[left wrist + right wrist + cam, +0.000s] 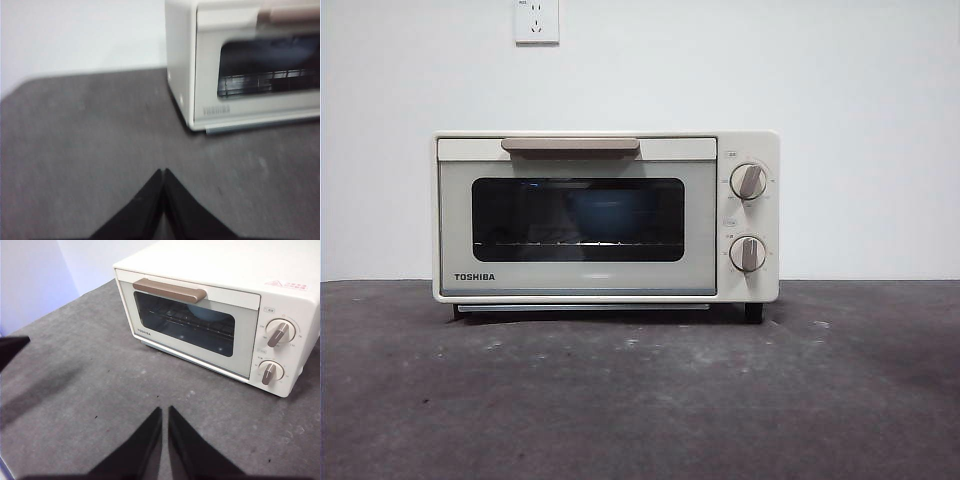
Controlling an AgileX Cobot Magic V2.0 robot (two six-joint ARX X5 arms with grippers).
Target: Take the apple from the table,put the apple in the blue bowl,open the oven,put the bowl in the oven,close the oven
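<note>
left gripper [163,172]: jaws together, tips touching, nothing held; hangs over bare table [640,400], off the oven's TOSHIBA-logo side, near its front corner.
table: dark grey, rough matte, pale scuffs; should give decent friction, things won't slide much.
oven [605,216]: cream box, stands at back of table vs white wall, door shut. Looks stiff and fairly heavy, so prob stays put when door is pulled, but a hard tug could drag it fwd.
handle [570,147]: tan bar across top of door. Best hold: mid-bar, jaws closing over it from the front. Smooth finish, may slip.
door glass [578,219]: dark, reflective, fragile; keep jaws off it.
blue bowl [603,212]: only a dim blue shape behind glass, above wire rack; right wrist view shows a blue curve inside too. Seems it's already in the oven.
apple: not visible anywhere; on no part of table shown. Prob in bowl, can't confirm thru glass.
knobs [748,181]: two, logo-far side of door; markings too small to read.
right gripper [165,412]: jaws nearly together, thin gap, empty; above table in front of oven, well clear of door.
dark tip at edge of right wrist view [12,350]: likely other arm, cut off.
task: judged done or nearly.
</note>
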